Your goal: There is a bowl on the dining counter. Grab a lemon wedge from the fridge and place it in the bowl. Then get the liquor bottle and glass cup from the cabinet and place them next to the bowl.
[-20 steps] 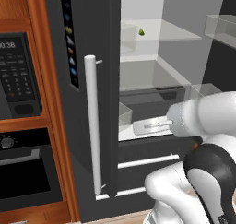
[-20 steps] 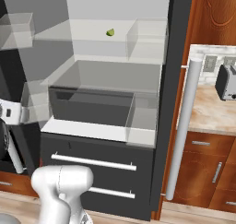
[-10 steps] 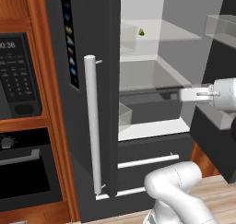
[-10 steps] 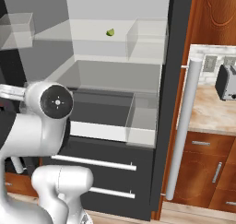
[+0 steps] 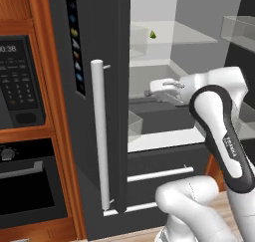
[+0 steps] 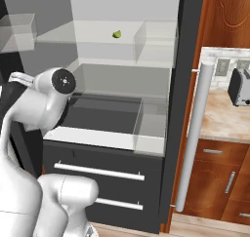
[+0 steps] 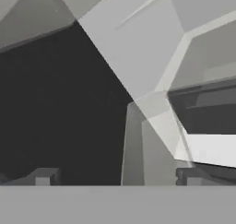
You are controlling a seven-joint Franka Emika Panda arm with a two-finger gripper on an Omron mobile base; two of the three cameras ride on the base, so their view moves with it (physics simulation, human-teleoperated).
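Observation:
The dark grey fridge (image 5: 64, 151) stands open, its lit inside showing pale shelves. A small green lemon wedge (image 5: 153, 35) (image 6: 117, 34) lies on the upper shelf. My gripper (image 5: 148, 93) hangs in front of the fridge at the level of the middle shelf, well below the wedge and slightly to its left. In the hand view my gripper (image 7: 117, 177) is open with nothing between its tips, facing shelf edges and a dark recess. The bowl, dining counter, liquor bottle and glass cup are out of view.
A clear crisper drawer (image 6: 107, 114) sits under the shelves, with two bar-handled freezer drawers (image 6: 97, 171) below. A long pale door handle (image 5: 99, 136) stands beside the opening. A black wall oven (image 5: 20, 86) is to the left. A toaster (image 6: 239, 87) rests on the counter to the right.
My arm has swung up from drawer height, and the hand has come to the middle shelf level in front of the fridge. The gripper stays open. The lemon wedge has not moved.

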